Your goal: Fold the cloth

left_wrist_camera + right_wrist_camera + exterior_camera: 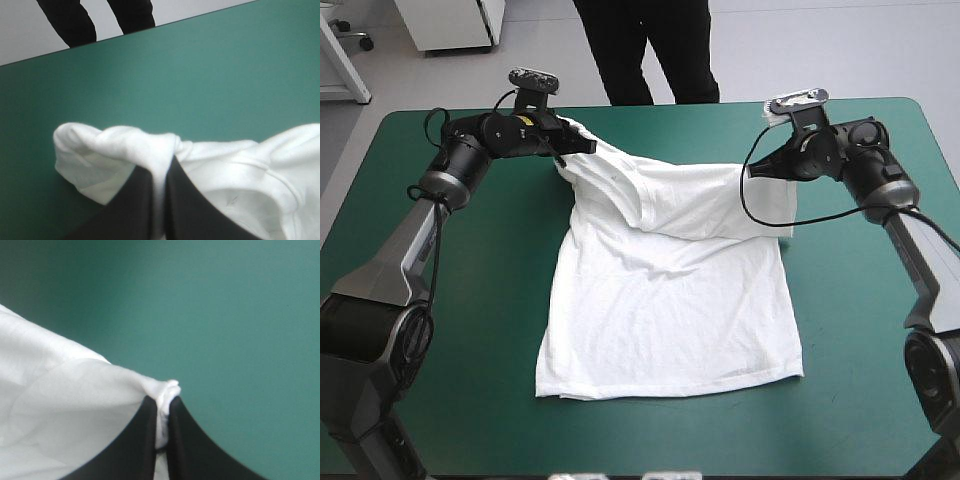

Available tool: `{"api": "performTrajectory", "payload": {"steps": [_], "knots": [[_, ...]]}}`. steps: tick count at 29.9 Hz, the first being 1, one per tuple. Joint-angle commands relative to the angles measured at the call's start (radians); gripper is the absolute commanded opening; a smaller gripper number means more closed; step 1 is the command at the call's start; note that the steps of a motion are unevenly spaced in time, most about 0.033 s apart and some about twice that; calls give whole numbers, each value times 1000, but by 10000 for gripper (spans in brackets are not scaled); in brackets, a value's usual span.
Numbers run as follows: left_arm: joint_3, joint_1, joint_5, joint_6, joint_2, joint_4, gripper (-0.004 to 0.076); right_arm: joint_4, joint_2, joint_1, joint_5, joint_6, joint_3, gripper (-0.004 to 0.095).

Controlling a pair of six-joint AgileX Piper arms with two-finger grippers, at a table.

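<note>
Teal-green cover [440, 330] spreads beneath both my arms. My left gripper [582, 143] is pinching a bunched top corner of the T-shirt [670, 300], white cloth squeezed between its black fingers [130, 210]. Between the grippers the top edge sags; the rest lies flat on the cover. My right gripper [752, 172] pinches the other corner, cloth trailing beside it.

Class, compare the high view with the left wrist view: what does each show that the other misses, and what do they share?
Only the high view: the whole T-shirt, its lower part flat on the table, and the right gripper pinching its other upper corner. Only the left wrist view: black fingers close up, all but shut on a bunched white fold. Both: the left gripper holding the T-shirt over the teal-green cover.
</note>
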Motion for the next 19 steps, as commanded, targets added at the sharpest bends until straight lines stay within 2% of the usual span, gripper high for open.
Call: {"api": "performTrajectory", "payload": {"steps": [1, 3, 5, 7, 8, 13, 19], "knots": [[-41, -2, -42, 0, -51, -29, 71, -3, -10, -7, -79, -56, -27, 167], [-44, -2, -23, 1, -51, -22, 180, -3, -5, -10, -93, -57, -27, 392], [-45, -2, 0, 10, -55, -20, 328, -14, -8, -12, -120, -60, -27, 643], [-45, 0, 39, 8, -67, -15, 450, -12, -19, -24, -106, -58, -52, 807], [-45, 0, 67, -9, -80, -3, 482, 0, -24, -32, -93, -58, -71, 859], [-45, -2, 197, -138, -195, 155, 493, 26, -93, -74, 4, -58, -155, 882], [-43, -3, 447, -278, -344, 259, 494, 32, -205, -79, 147, -58, -163, 875]]}}
